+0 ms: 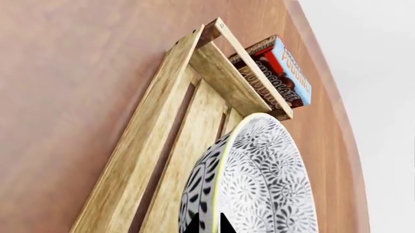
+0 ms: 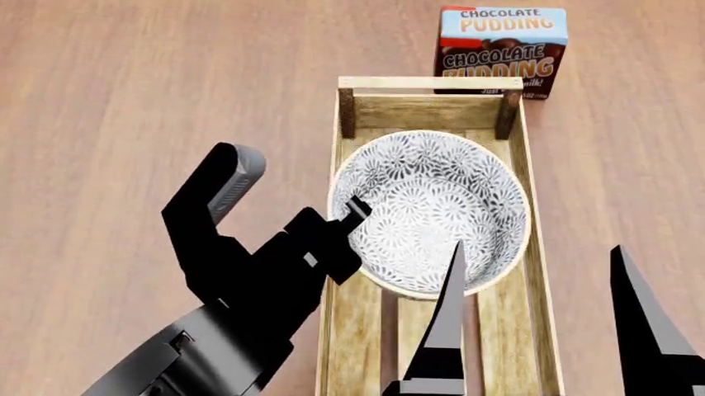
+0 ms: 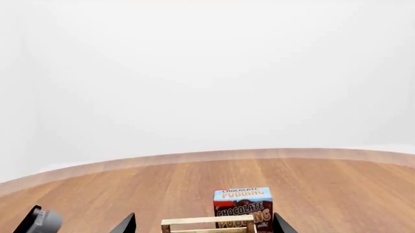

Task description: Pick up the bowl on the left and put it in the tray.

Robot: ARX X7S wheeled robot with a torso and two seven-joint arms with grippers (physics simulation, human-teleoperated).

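While the left gripper pinched the bowl by its rim at about nine o'clock, its fingers closed on the ceramic, the bowl sat over the far half of the tray, nearly as wide as the crate. In the left wrist view the bowl looked tipped on edge against the tray, so I could not tell whether its base was flat on the slats yet. To my mind, the step in hand was the set-down: level the bowl, lower it until it rested, then part the fingers and draw back toward nine o'clock without snagging the rim or the side rail. The bowl opened upward; being round, it had no long axis. The tray ran from six to twelve o'clock, and the chocolate pudding box stood just beyond its far end on the bench. The right gripper hung near five o'clock, fingers spread wide and empty.
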